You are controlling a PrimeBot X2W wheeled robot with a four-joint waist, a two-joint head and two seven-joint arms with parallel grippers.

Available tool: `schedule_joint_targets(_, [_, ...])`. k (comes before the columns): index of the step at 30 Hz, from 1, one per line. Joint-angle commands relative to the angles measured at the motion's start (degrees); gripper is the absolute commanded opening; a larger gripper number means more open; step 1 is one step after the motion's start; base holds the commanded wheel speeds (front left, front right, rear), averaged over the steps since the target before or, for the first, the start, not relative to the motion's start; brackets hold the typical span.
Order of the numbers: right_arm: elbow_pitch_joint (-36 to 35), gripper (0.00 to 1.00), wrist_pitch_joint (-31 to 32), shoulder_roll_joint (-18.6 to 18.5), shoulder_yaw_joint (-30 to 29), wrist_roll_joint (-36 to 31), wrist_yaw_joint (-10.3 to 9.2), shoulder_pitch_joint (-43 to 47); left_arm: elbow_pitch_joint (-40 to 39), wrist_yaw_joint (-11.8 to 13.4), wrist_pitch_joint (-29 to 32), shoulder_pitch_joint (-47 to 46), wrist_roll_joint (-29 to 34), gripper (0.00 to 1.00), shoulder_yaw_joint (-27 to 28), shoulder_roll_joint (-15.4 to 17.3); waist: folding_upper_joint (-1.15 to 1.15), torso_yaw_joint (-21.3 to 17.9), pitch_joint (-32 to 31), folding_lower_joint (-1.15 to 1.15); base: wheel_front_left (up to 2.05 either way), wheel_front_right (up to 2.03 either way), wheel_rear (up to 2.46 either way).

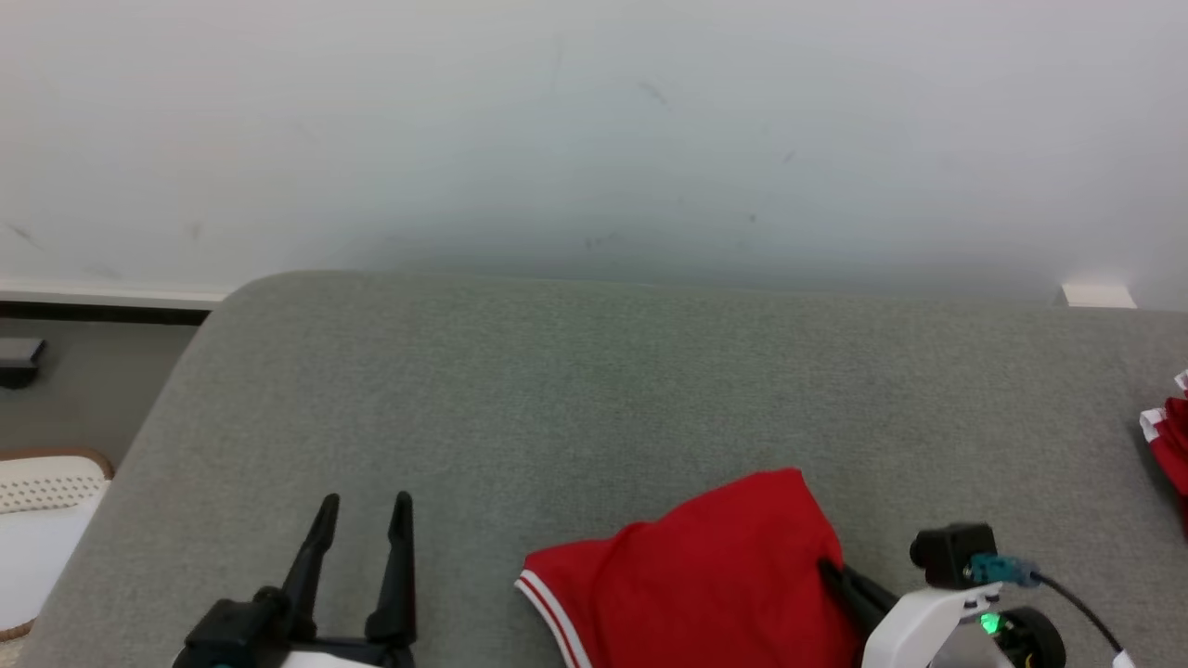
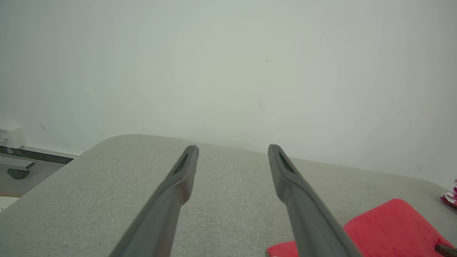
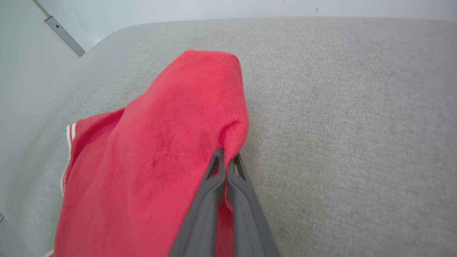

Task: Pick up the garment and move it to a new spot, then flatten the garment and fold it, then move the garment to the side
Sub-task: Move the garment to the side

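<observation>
- Red garment (image 3: 160, 142), white-striped trim: lies bunched at the near edge of the grey upholstered surface (image 1: 557, 390), right of centre in the head view.
- Surface: rounded corner at left, with a pale, scuffed wall (image 1: 594, 121) behind.
- Right gripper (image 3: 226, 157): fingers pinched together on a fold at the garment's right edge.
- Left gripper (image 1: 365, 501): fingers spread wide, nothing between them, left of the garment.
- Red-and-white item (image 1: 1171, 445): cut off at right edge, unidentifiable.
- Garment's near portion: cut off by the frame.
</observation>
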Motion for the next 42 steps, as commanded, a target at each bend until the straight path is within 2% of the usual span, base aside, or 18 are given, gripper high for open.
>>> schedule_joint_targets(1, [-0.61,0.00,0.28,-1.56,0.14,0.43,0.00,-2.10,-0.22,-0.36,0.01,-0.99,0.27,1.00,-0.82,0.19,0.00,-1.57,0.40,0.00,0.00,0.00,0.00])
schedule_joint_targets(10, [0.01,0.00,0.31,-5.54,-0.10,2.07,0.00,-10.67,0.58,-0.73,0.02,-5.36,-0.38,1.00,-8.19,0.20,0.00,-9.32,3.67,0.00,0.00,0.00,0.00])
schedule_joint_targets(19, [1.29,0.00,-1.76,-6.30,-0.20,3.51,0.00,-14.32,1.61,-0.18,0.02,-7.98,-0.54,1.00,-11.80,0.21,0.00,-19.79,5.32,0.00,0.00,0.00,0.00])
schedule_joint_targets(23, [1.32,0.00,-2.45,-6.46,0.20,4.09,0.00,-15.56,2.18,-0.42,0.02,-8.91,-0.20,1.00,-13.25,0.22,0.00,-22.82,6.50,0.00,0.00,0.00,0.00])
schedule_joint_targets(27, [1.38,0.00,-3.31,-6.87,0.39,5.23,0.00,-18.34,2.49,-0.67,0.02,-10.36,0.90,1.00,-14.11,0.23,0.00,-23.91,9.26,0.00,0.00,0.00,0.00])
schedule_joint_targets(33, [3.07,0.00,-5.18,-9.09,-1.22,8.51,0.00,-24.82,2.83,-1.33,0.02,-13.49,2.90,1.00,-14.62,0.95,0.00,-22.87,15.73,0.00,0.00,0.00,0.00])
schedule_joint_targets(42, [4.77,0.00,-7.85,-16.28,-6.56,11.68,0.00,-34.13,2.29,-1.69,0.02,-16.49,4.30,1.00,-14.59,2.81,0.00,-21.32,24.13,0.00,0.00,0.00,0.00])
